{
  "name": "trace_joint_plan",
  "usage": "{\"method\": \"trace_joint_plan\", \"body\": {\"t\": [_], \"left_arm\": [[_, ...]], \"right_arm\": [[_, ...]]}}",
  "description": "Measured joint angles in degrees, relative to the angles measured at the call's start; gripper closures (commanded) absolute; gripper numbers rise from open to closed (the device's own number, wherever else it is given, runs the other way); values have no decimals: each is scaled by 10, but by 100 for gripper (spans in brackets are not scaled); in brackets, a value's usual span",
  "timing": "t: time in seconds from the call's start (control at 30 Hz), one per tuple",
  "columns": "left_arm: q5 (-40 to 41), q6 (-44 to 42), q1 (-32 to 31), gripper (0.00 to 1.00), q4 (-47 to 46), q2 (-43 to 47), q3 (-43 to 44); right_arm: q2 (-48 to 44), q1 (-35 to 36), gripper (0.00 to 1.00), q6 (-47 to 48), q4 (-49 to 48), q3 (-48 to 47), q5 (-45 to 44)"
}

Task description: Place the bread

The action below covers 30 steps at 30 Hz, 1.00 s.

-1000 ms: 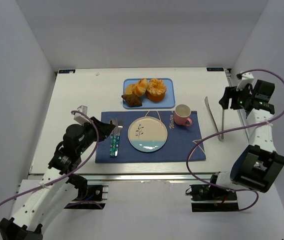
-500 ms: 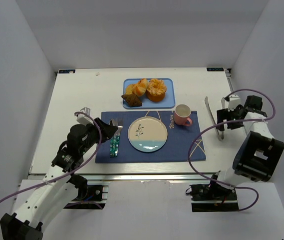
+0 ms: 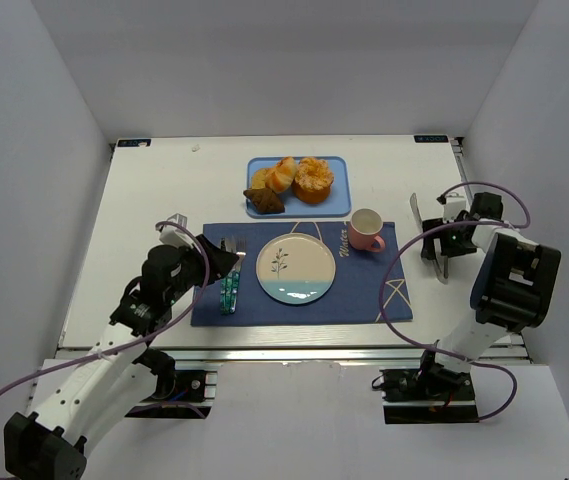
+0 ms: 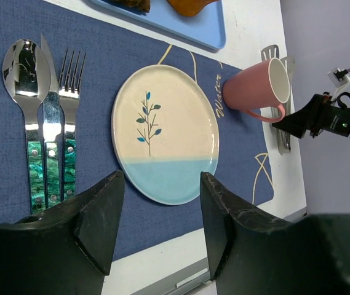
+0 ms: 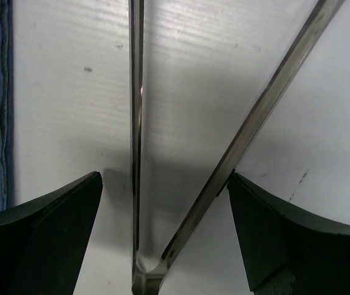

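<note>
Bread (image 3: 292, 180): three or so pieces, all on the blue tray (image 3: 338, 206) at the far side of the counter (image 3: 164, 190). None is on the plate (image 3: 295, 268), which sits bare on the blue mat (image 3: 364, 292) between the cutlery (image 4: 51, 117) and the pink cup (image 3: 365, 228).

Change over the last second:
- The right arm has swung in from high by the right wall and dropped onto the tongs (image 3: 416, 210) lying right of the mat.
- In the wrist view, the right gripper (image 5: 165, 178) has its fingers (image 5: 58, 215) spread wide. They straddle both blades of the tongs (image 5: 136, 123) near the hinge and are not yet pressing them.
- The left gripper (image 4: 160, 178) has edged a little towards the mat. Its fingers are apart and hold nothing, hovering near the cutlery handles with the plate in its view.

Reading: the step in hand looks like picking up the tongs as the tool for the bread. Judged early; the grasp, lift and transfer are all still to do. The blades splay apart, so the closing squeeze probably has to catch both or the tongs may twist.

Writing: pale script on the mat beside the cup (image 4: 219, 104), possibly "Water", not certain. Small dark labels at the counter's far corners are too small to read. No brand seen.
</note>
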State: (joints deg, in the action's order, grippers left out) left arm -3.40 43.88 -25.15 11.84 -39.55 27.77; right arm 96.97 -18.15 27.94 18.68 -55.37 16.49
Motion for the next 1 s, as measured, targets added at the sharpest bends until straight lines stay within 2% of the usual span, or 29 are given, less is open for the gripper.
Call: {"method": "trace_joint_plan", "body": {"t": [0.23, 0.33, 0.37, 0.43, 0.47, 0.57, 0.67, 0.77, 0.9, 0.93, 1.0], "left_arm": [[0, -2, 0, 38, -3, -14, 0], [0, -2, 0, 38, -2, -14, 1], [0, -3, 0, 38, -2, -14, 2], [0, -4, 0, 38, 0, -12, 3], [0, -4, 0, 38, 0, -12, 3], [0, -3, 0, 38, 2, -5, 4], [0, -3, 0, 38, 2, 2, 4], [1, -4, 0, 38, 3, 3, 6], [2, -3, 0, 38, 2, 4, 9], [3, -3, 0, 38, 2, 4, 9], [3, -3, 0, 38, 2, 4, 10]], "right_arm": [[22, 25, 22, -26, -74, -1, -33], [29, 25, 36, -36, -93, -3, -39], [30, 25, 45, -38, -95, -3, -40], [30, 25, 55, -39, -97, -3, -41], [30, 25, 65, -38, -97, -3, -41], [26, 25, 78, -34, -98, 1, -41], [12, 25, 83, -34, -85, 2, -33], [-26, 24, 79, -39, -60, -6, 0], [-68, 29, 63, -68, -23, -78, 71], [-72, 34, 56, -79, -20, -101, 84], [-76, 52, 52, -102, -19, -148, 111]]}}
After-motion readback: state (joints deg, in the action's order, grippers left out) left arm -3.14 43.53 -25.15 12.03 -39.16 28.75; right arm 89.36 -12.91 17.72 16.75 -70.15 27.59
